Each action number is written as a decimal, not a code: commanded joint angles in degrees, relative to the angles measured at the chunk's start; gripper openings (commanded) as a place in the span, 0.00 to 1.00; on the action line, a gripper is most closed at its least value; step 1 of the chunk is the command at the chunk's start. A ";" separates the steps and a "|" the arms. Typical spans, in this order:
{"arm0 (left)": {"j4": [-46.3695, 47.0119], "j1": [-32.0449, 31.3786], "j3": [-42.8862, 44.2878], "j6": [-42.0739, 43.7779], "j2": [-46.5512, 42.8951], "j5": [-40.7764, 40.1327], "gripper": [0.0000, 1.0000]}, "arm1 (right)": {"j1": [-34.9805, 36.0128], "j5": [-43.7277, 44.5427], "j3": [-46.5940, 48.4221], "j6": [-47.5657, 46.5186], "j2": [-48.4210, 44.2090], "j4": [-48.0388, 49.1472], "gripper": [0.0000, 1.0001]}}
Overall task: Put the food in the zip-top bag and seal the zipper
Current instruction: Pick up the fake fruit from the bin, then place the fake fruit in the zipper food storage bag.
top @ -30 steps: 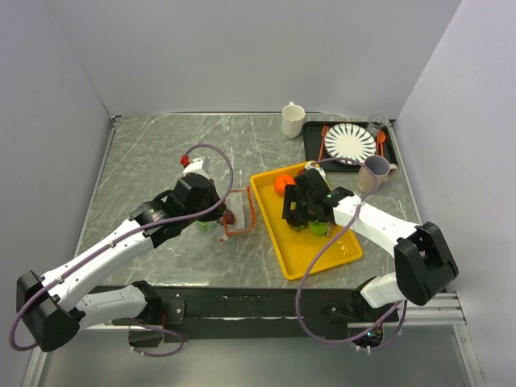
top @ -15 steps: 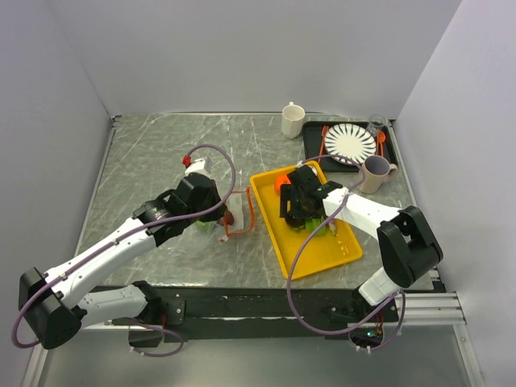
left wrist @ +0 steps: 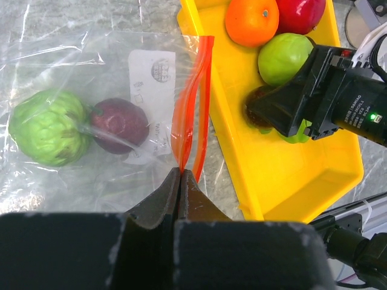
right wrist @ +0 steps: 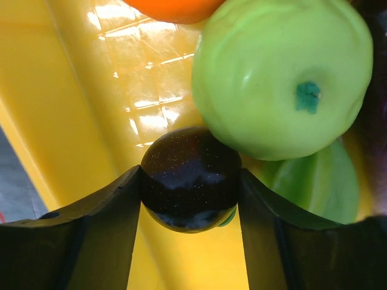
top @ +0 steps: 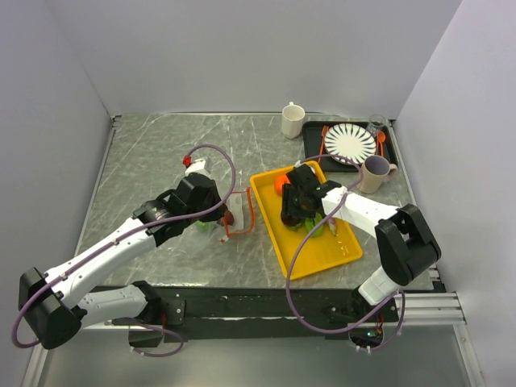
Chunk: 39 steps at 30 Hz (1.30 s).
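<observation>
The clear zip-top bag lies on the table left of the yellow tray. It holds a green fruit and a dark purple fruit. My left gripper is shut on the middle of the upper strip of the orange-red zipper, whose two strips gape apart. In the tray, my right gripper is shut on another dark purple fruit, both fingers touching its sides. A green fruit presses against it, a second green one lies behind, and an orange fruit and a red one sit at the tray's far end.
A white mug stands at the back. A black tray with a striped plate and orange utensils sits at the back right, with a grey-purple cup just in front of it. The yellow tray's raised rim faces the bag.
My right gripper has slid a little toward the tray's left side and its fingers have closed in onto the dark purple fruit. The left arm has held still on the zipper.
</observation>
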 commanded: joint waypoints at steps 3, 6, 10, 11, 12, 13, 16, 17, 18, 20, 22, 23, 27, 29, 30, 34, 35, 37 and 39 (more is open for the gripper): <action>1.41 -0.11 0.56 0.41 -0.29 0.45 0.01 | -0.08 -3.67 -2.46 2.18 -7.84 2.82 0.15; 1.67 -0.02 0.48 0.41 -0.47 0.36 0.01 | 0.09 -4.12 -2.29 3.67 -11.27 2.74 0.15; 1.94 -0.11 0.48 0.49 -0.21 0.98 0.01 | 0.88 -6.75 -2.20 5.43 -15.67 3.26 0.15; 2.03 -0.11 0.48 0.49 -0.12 1.07 0.01 | 1.06 -9.10 -2.29 5.87 -16.55 3.87 0.15; 2.11 -0.11 0.39 0.58 -0.03 1.41 0.01 | 1.32 -10.78 -2.73 7.10 -18.48 4.84 0.16; 2.46 -0.11 0.21 0.58 0.06 1.59 0.01 | 1.67 -12.10 -2.90 7.98 -19.37 7.37 0.16; 2.90 -0.02 0.12 0.58 0.41 2.03 0.01 | 4.74 -14.31 -2.56 10.62 -21.13 11.25 0.18; 2.99 -0.11 0.21 0.58 0.49 2.03 0.01 | 5.53 -14.23 -2.29 11.32 -21.13 11.87 0.18; 3.08 -0.02 0.39 0.67 0.58 2.21 0.01 | 6.32 -14.57 -1.94 12.37 -20.70 12.92 0.18; 3.08 -0.11 0.65 0.93 0.58 2.47 0.01 | 8.79 -14.93 -1.41 13.52 -19.12 15.47 0.18; 2.56 -0.02 1.44 1.11 0.76 2.30 0.01 | 11.33 -14.58 -0.10 14.23 -17.19 16.71 0.19; 2.38 -0.02 1.70 1.28 0.59 2.30 0.01 | 11.86 -14.40 0.52 14.49 -14.65 16.89 0.19; 2.38 -0.02 2.67 1.20 -0.56 2.73 0.01 | 12.49 -15.28 2.80 14.58 -8.40 20.21 0.26; 2.38 -0.02 2.67 0.85 -1.43 2.74 0.01 | 12.57 -15.19 4.47 13.53 -5.59 20.14 0.42; 2.12 -0.11 2.50 0.76 -1.61 2.65 0.01 | 12.49 -15.45 6.30 12.91 -4.79 19.79 0.52; 1.15 -0.11 2.76 0.58 -2.58 1.86 0.01 | 12.57 -13.44 8.52 11.77 -4.61 17.86 0.83; 0.97 -0.11 2.94 0.58 -3.02 1.60 0.01 | 12.57 -10.91 8.43 11.33 -6.09 17.33 0.91; 0.62 -0.11 3.20 0.58 -3.46 0.98 0.01 | 12.40 -10.45 7.64 10.45 -7.85 16.90 1.00; 0.01 -0.11 3.90 0.67 -3.81 0.02 0.01 | 12.22 -6.68 7.56 9.83 -10.66 13.74 1.00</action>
